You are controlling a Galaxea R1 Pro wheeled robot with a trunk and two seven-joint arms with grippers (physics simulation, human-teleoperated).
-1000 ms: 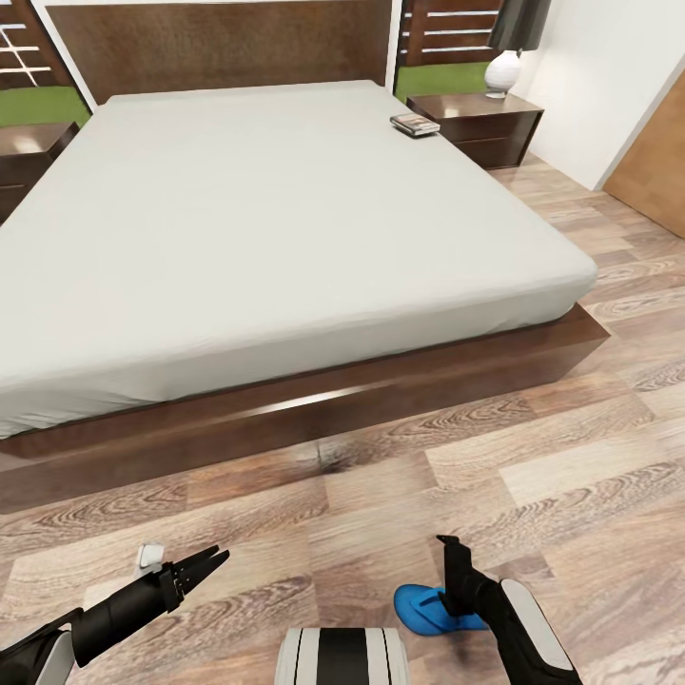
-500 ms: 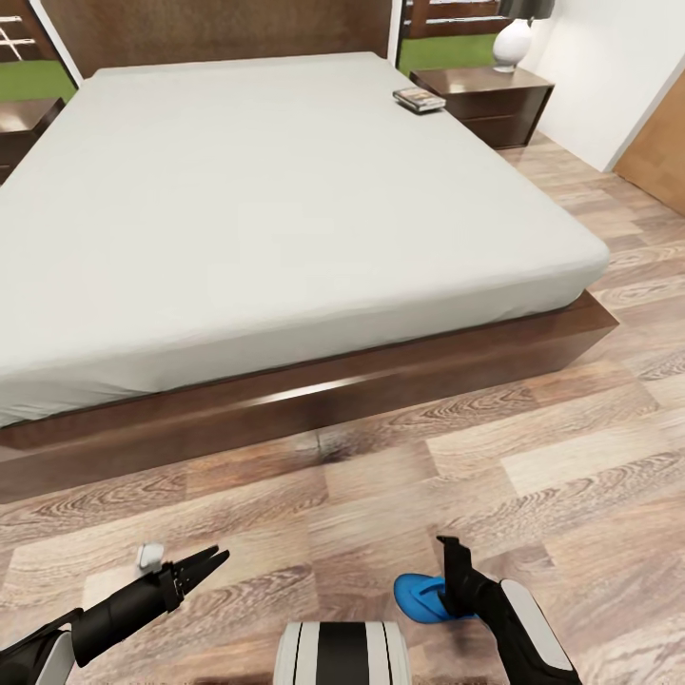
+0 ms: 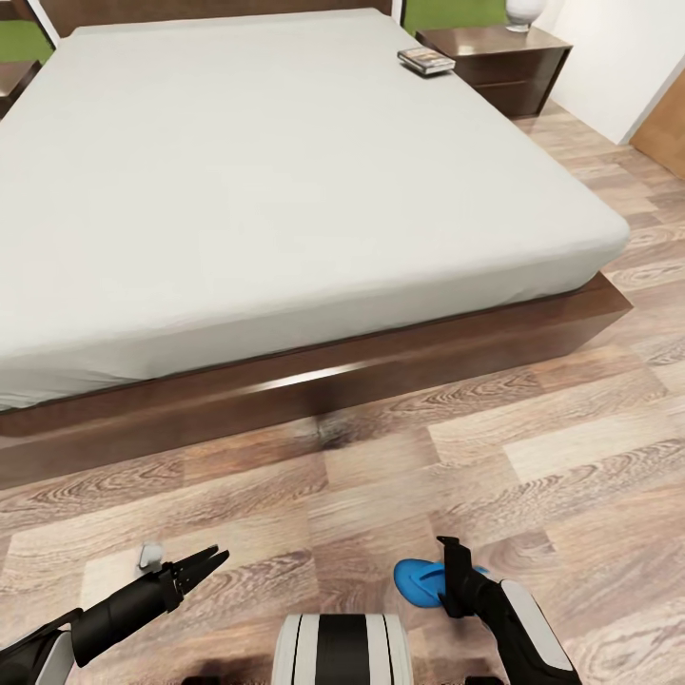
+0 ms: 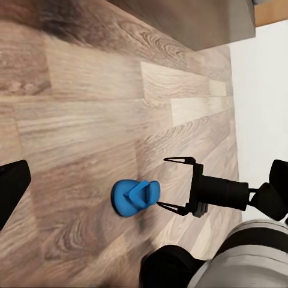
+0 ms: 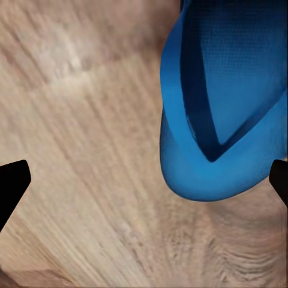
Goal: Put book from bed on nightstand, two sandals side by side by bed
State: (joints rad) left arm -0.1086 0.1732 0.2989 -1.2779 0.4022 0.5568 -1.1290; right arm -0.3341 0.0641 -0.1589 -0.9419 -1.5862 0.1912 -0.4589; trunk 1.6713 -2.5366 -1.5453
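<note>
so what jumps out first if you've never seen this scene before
The large low bed with the pale grey-beige mattress dominates the room, with a thin dark paperback book lying at its far corner beside the dark-brown wooden nightstand. On the wood-plank floor close to the robot, a bright-blue flip-flop sandal lies right by the open right gripper.

This is a bedroom in a home. A large low bed [image 3: 285, 171] with a dark wooden frame and a bare pale mattress takes up most of the head view, with a dark wood nightstand [image 3: 504, 52] at its far corner. Wood-plank floor [image 3: 533, 457] and white walls [image 3: 618, 67] surround them.
</note>
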